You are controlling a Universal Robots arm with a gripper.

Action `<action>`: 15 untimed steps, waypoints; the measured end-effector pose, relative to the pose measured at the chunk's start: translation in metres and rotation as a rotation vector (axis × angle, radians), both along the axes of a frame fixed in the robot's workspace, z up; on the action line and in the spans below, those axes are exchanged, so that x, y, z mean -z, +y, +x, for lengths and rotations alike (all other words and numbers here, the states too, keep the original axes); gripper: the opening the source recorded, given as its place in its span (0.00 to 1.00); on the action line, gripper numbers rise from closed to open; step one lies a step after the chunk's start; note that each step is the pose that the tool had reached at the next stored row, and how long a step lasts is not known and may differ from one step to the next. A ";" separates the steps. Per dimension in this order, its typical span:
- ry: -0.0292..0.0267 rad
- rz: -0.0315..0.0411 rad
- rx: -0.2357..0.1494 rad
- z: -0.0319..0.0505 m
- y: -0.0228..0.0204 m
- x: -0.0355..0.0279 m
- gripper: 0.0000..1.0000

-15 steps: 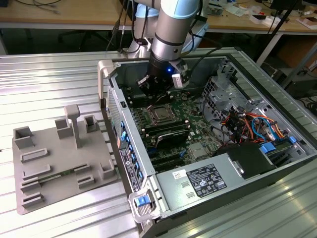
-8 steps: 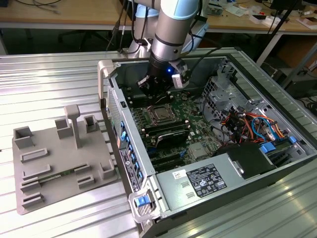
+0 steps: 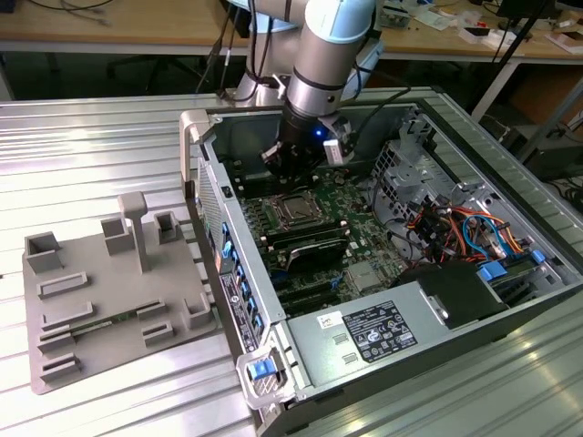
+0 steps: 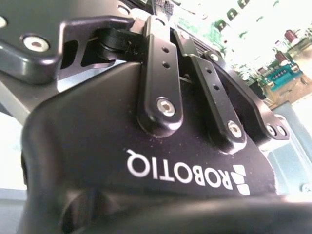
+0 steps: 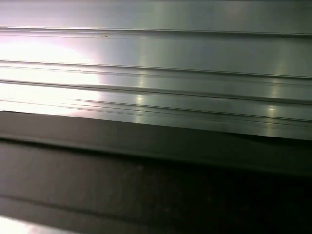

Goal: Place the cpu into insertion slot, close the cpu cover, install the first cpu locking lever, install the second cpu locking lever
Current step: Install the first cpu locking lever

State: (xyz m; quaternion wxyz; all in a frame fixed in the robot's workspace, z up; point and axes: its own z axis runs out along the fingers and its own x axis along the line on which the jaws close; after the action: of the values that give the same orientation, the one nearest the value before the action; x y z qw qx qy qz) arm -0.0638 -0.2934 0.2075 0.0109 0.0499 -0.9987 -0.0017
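Grey power supply at case front. Chip seated in its socket on green board, mid-case. Claw just above it; shut and empty. Grey fixture on ribbed metal counter.

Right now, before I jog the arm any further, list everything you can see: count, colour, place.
computer case: one, dark grey, open-sided, lying on the table at the exterior view's right.
motherboard: one, green, inside the case.
insertion slot: one, dark with a metal rim, on the motherboard just below the gripper.
power supply: one, grey with a label, near end of the case.
cables: a bundle, orange, red and blue, case's right side.
fixture tray: one, grey, with raised blocks, on the table at the exterior view's left.
table: one, ribbed silver metal, under everything.
workbench: one, wooden, behind.
arm: one, grey and silver, reaching down into the case.
gripper: one, black, over the insertion slot.
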 end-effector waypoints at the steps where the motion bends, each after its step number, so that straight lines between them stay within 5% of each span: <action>1: 0.0000 0.0001 0.000 0.0015 0.0000 0.0006 0.11; 15: -0.0003 0.0004 -0.001 0.0132 -0.0016 0.0039 0.11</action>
State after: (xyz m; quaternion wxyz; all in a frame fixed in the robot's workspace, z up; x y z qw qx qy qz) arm -0.0507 -0.2950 0.2036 0.0108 0.0505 -0.9987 -0.0019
